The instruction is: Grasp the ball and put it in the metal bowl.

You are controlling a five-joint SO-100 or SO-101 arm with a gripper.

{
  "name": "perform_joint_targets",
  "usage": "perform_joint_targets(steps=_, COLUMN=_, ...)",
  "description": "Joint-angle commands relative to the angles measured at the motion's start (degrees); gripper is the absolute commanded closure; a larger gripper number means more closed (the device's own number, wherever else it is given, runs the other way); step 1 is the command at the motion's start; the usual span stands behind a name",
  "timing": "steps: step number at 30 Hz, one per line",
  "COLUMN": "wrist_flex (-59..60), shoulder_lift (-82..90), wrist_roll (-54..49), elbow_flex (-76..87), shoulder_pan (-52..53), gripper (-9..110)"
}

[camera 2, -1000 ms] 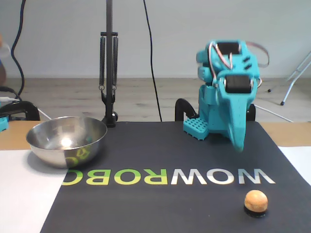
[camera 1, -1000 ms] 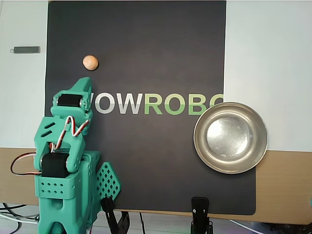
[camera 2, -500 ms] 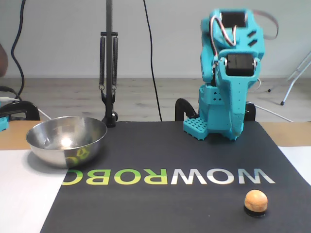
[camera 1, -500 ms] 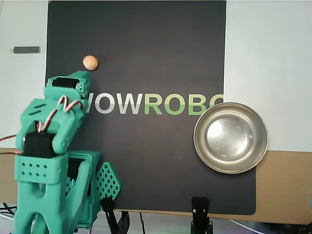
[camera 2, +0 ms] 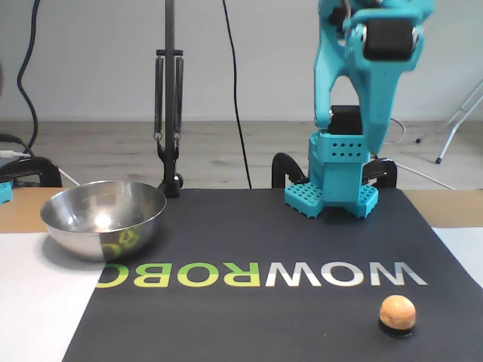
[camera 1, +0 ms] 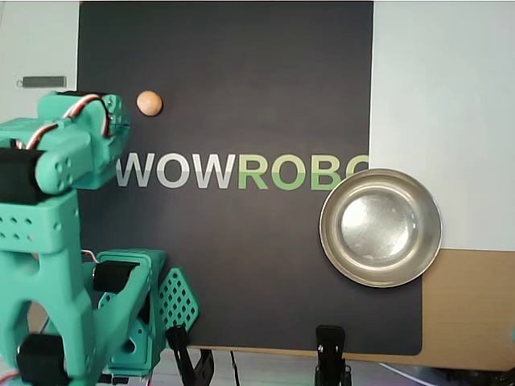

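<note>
The peach-tan ball (camera 1: pixel 149 103) lies on the black mat at the upper left of the overhead view; in the fixed view the ball (camera 2: pixel 397 311) rests on a small dark ring at the front right. The metal bowl (camera 1: pixel 328 233) sits on the mat's right edge in the overhead view, and the bowl (camera 2: pixel 90 234) is empty at the left of the fixed view. My teal arm (camera 1: pixel 80 145) is raised high. The gripper (camera 2: pixel 377 139) hangs point-down over the mat in front of the base, shut and empty, a little behind and well above the ball.
The black mat (camera 1: pixel 241 80) carries WOWROBO lettering and lies on a white sheet. A small grey bar (camera 1: pixel 44 81) lies left of the mat. Black clamps (camera 1: pixel 331 350) grip the table's near edge. A sprung pole (camera 2: pixel 167 113) stands behind the bowl.
The arm has lifted from its folded pose, raising the gripper well above the mat. Ball and bowl have not moved.
</note>
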Motion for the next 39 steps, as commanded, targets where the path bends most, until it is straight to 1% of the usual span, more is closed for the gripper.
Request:
perform_joint_targets(steps=1, wrist_flex=2.3, shoulder_lift=-5.6, wrist_roll=-0.3, elbow_flex=-8.6, shoulder_pan=-0.6, gripper=101)
perform_joint_targets(steps=7, wrist_flex=6.1, shoulder_lift=-15.6, wrist_roll=-0.3, elbow_flex=-15.3, shoulder_pan=-4.8, gripper=101)
perform_joint_targets(steps=15, wrist_flex=5.5, shoulder_lift=-22.1, wrist_roll=-0.3, elbow_flex=-16.5, shoulder_pan=-7.2, gripper=101)
perform_joint_targets(steps=39, wrist_flex=5.4, shoulder_lift=-25.6, wrist_roll=-0.4, elbow_flex=-16.5, shoulder_pan=-7.5, gripper=101)
